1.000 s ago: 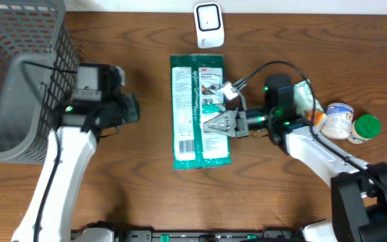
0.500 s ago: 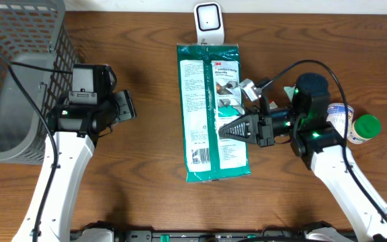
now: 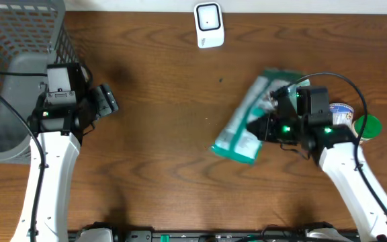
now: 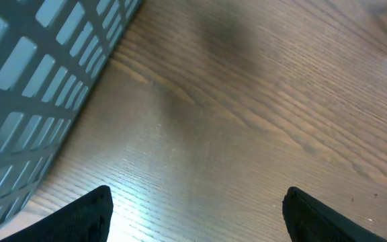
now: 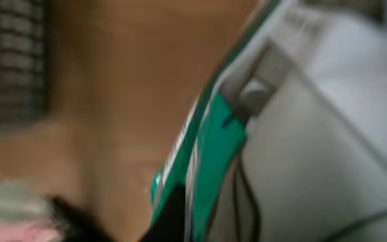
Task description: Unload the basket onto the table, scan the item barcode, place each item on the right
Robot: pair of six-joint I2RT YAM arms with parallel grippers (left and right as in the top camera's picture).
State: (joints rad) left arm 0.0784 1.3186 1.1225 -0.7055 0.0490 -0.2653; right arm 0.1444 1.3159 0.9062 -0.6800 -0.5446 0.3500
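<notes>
Now: carry-to-scanner step, by my reading.
- Right gripper (image 3: 264,126) clamped on green packet (image 3: 237,138), gripping near its middle.
- Packet at right-centre of table (image 3: 166,168), tilted, seemingly raised; lower end points toward table centre.
- Barcode side not legible; right wrist view blurred.
- Left gripper (image 4: 197,215): jaws wide apart, empty, over bare wood beside grey basket (image 3: 12,81).
- Far edge: white scanner (image 3: 209,25), well apart from packet.
- Next move likely: carry packet toward scanner, turn barcode face to its window.
</notes>
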